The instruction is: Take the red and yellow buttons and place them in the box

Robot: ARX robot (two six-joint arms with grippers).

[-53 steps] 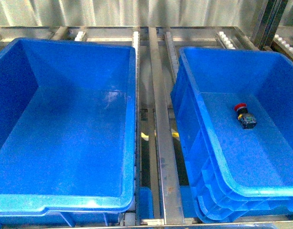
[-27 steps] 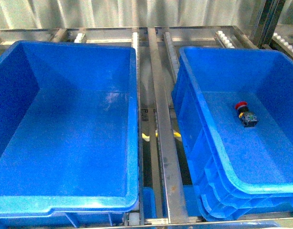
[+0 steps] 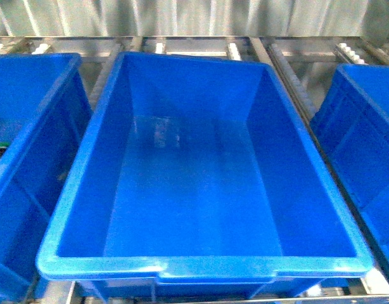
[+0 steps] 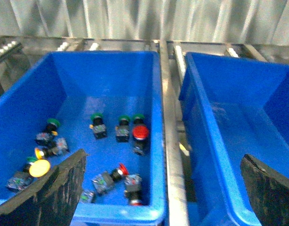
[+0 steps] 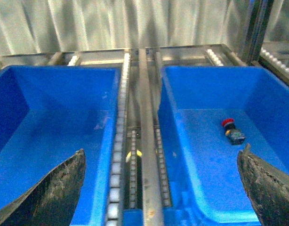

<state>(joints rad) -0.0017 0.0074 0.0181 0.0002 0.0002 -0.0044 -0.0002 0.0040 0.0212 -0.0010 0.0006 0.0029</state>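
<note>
**Both tools spread and empty over crates**

Our left tool [image 4: 163, 155] hangs with fingers wide apart, empty. Ahead and below it, a blue plastic crate [image 4: 107, 70] holds small red- and yellow-capped push buttons [image 4: 140, 133] among green-capped switches [image 4: 96, 117]. Our right tool [image 5: 162, 151] is equally spread; ahead of it the deep blue plastic box [image 5: 205, 89] holds one red-capped button [image 5: 228, 123]. We judge a grab could catch a crowded green neighbour or slip off a round cap. A steel roller rack [image 5: 117, 155] lies beneath, with a corrugated metal wall [image 5: 111, 23] behind.
</note>
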